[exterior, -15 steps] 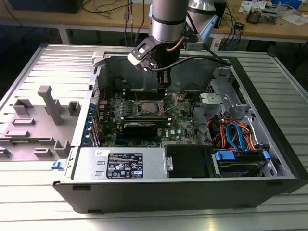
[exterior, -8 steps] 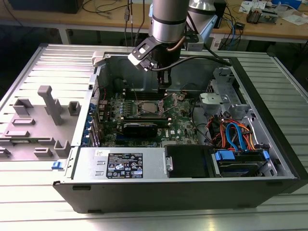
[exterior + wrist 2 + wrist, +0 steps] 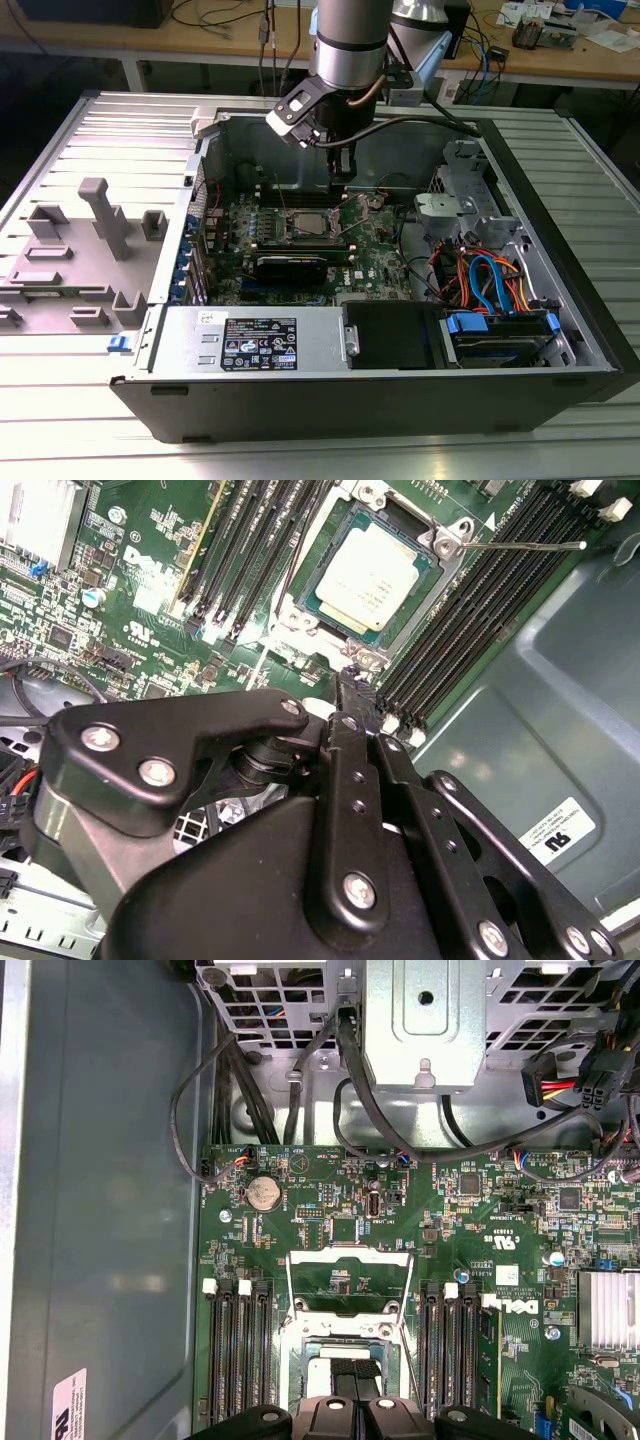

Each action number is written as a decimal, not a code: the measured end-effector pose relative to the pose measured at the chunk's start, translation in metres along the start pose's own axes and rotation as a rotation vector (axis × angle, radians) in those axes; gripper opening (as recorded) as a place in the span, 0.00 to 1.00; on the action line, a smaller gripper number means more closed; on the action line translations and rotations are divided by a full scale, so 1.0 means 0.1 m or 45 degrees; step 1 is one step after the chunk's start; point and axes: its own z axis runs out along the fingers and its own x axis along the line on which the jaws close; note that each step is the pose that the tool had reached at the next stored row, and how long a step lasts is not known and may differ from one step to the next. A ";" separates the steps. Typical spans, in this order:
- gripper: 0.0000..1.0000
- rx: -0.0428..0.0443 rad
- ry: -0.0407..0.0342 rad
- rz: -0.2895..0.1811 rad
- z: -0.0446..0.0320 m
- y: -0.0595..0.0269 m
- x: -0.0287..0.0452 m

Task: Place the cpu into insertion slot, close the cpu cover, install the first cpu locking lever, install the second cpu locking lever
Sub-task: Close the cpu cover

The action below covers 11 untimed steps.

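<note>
The cpu (image 3: 375, 575), a silver-topped square chip, lies flat in the insertion slot (image 3: 428, 588) on the green motherboard. The slot (image 3: 305, 226) sits mid-board in the exterior view. The cpu cover (image 3: 350, 1256) is a thin metal frame. It stands tilted up off the slot, and the board shows through its cut-out. A thin wire locking lever (image 3: 520, 546) sticks out sideways from one slot corner. My gripper (image 3: 342, 172) hangs just above the slot's edge. Its black fingers (image 3: 345, 685) are pressed together with nothing between them. The gripper (image 3: 355, 1405) is right by the cover's hinge side.
The board lies inside an open computer case (image 3: 560, 250) on a ribbed metal table. Black memory slots (image 3: 470, 610) flank the socket. A heat sink (image 3: 610, 1310), a drive cage (image 3: 420, 1020) and cable bundles (image 3: 490, 280) stand nearby. A grey fixture (image 3: 95, 240) is at the exterior view's left.
</note>
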 end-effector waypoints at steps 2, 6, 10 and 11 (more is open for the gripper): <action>0.11 0.000 0.0000 0.000 0.000 0.000 0.000; 0.11 0.000 0.0000 0.000 0.001 0.025 -0.001; 0.11 0.000 0.0000 0.000 0.001 0.036 -0.001; 0.11 0.000 -0.0001 0.000 0.001 0.038 -0.001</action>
